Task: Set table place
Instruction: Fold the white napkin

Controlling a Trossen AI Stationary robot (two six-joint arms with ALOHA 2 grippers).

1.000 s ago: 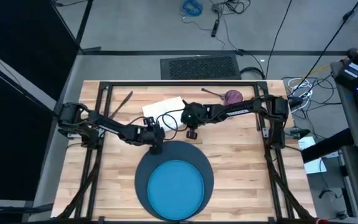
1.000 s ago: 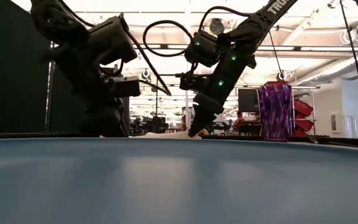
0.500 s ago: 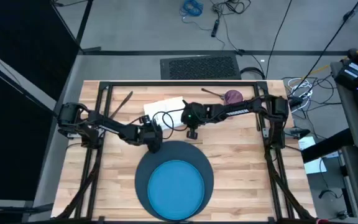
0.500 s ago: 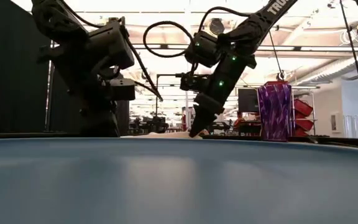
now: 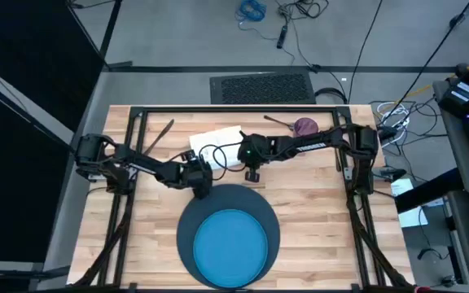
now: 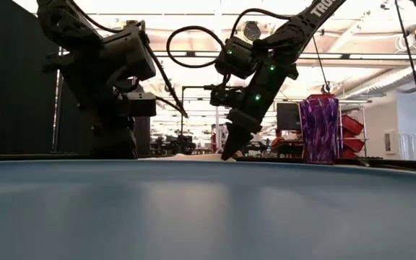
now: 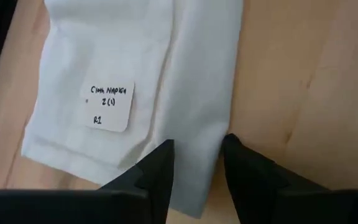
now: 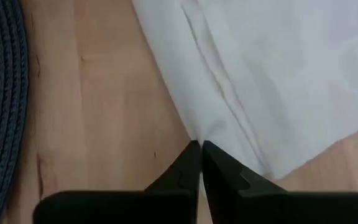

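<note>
So far, the mat (image 5: pixel 228 234) and blue plate (image 5: pixel 230 247) are sitting in place at the near edge of the table (image 5: pixel 316 212), plate centred on mat. The napkin (image 5: pixel 216 143) is lying behind them, mid-table. The right gripper (image 8: pixel 200 163), fingers pinched closed on the napkin's edge, is working one side; the left gripper (image 7: pixel 194 163), fingers parted over the cloth, is working the other. The purple cup (image 5: pixel 305 127) and cutlery are waiting at the far edge, apparently unplaced.
</note>
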